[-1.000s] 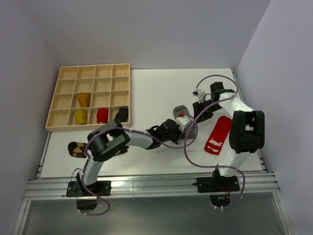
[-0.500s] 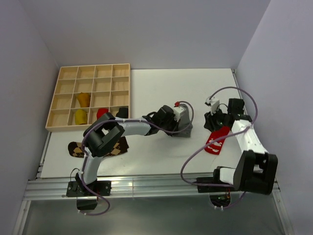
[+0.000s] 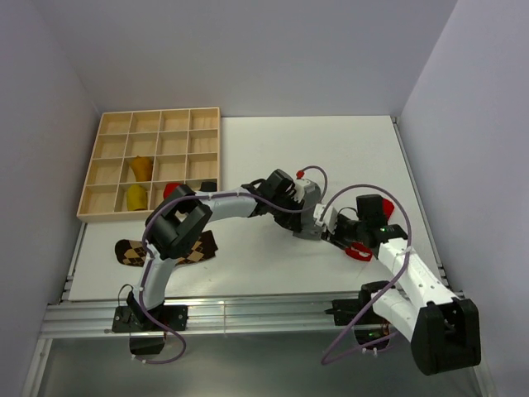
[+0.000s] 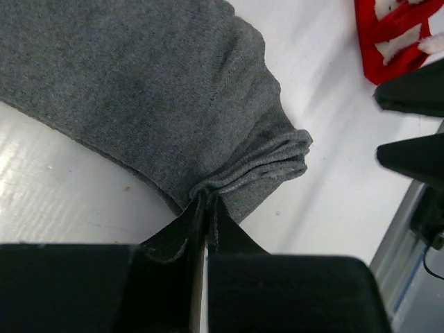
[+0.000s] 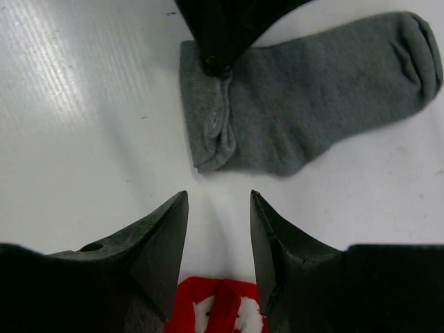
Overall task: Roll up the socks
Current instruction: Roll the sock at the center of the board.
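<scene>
A plain grey sock (image 4: 152, 90) lies flat on the white table. My left gripper (image 4: 206, 201) is shut on the edge of its bunched cuff. From above, the left gripper (image 3: 310, 217) sits mid-table over the grey sock (image 3: 304, 232). My right gripper (image 5: 218, 198) stands open just short of the cuff of the grey sock (image 5: 319, 90), nothing between its fingers, and in the top view this right gripper (image 3: 333, 231) is right beside the left one. A red sock with white marks (image 5: 222, 305) lies under the right gripper. A brown argyle sock (image 3: 132, 251) lies near the left arm's base.
A wooden compartment tray (image 3: 116, 124) stands at the back left, holding two mustard bundles (image 3: 140, 168), a red bundle (image 3: 171, 192) and a dark one (image 3: 207, 188). The right arm (image 3: 405, 265) covers most of the red sock (image 3: 360, 252). The table's front rail (image 3: 248, 310) runs along the near edge.
The right arm turned and shifted a little toward the table's front, bringing its open gripper up to the grey sock's cuff. The left gripper shifted slightly with the sock still pinched.
</scene>
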Robot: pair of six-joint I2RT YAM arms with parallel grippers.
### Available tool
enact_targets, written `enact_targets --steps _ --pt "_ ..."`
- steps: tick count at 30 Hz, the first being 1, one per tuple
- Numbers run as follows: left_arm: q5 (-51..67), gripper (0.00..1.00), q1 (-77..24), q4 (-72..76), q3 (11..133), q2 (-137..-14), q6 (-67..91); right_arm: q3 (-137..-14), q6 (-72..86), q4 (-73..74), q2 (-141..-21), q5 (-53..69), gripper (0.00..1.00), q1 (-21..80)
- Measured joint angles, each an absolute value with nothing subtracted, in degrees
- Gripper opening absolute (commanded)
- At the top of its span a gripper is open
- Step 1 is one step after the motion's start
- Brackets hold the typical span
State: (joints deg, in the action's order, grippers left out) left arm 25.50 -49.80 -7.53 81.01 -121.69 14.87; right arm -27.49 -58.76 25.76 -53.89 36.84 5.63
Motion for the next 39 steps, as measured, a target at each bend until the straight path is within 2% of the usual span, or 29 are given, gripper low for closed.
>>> enact_targets --steps 15,33,35,36,39 --pt "29.9 0.06 -49.2 -8.9 81.6 -122.7 16.2 -25.1 -61.9 21.8 -56.0 26.0 0.46 24.4" --pt "31.2 0.06 -49.1 -9.1 81.7 -122.9 16.1 -24.9 -63.1 13.4 -66.5 16.9 0.43 27.6" --pt "31.3 0.06 -49.1 -9.3 81.7 -122.9 16.0 -24.9 -63.1 12.1 -67.1 16.1 0.39 27.6" --pt "31.4 0.07 -49.1 -9.3 81.7 -122.9 16.0 -25.0 -63.1 11.9 -67.4 15.9 0.26 27.6" --pt "31.7 0.1 -49.1 -9.4 81.7 -122.9 15.9 -25.6 -62.8 11.3 -68.7 15.4 0.12 27.6"
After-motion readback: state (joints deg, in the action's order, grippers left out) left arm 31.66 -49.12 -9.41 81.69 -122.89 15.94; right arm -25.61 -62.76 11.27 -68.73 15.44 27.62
